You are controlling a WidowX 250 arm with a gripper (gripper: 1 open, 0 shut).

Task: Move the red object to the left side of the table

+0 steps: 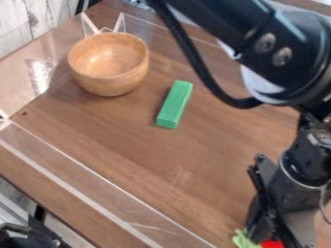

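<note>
The red object [262, 239] lies at the very bottom of the camera view, near the table's [116, 145] front right corner. Only a sliver of red and its light-green tuft [242, 238] show. My gripper [269, 232] reaches down from the big black arm and stands shut on the red object, with its dark fingers either side of it. Most of the fruit is hidden by the fingers and the frame edge.
A wooden bowl [107, 64] stands at the back left. A green rectangular block [173, 103] lies in the middle of the tabletop. A clear raised rim [77, 184] runs along the front and left edges. The arm's black body fills the upper right.
</note>
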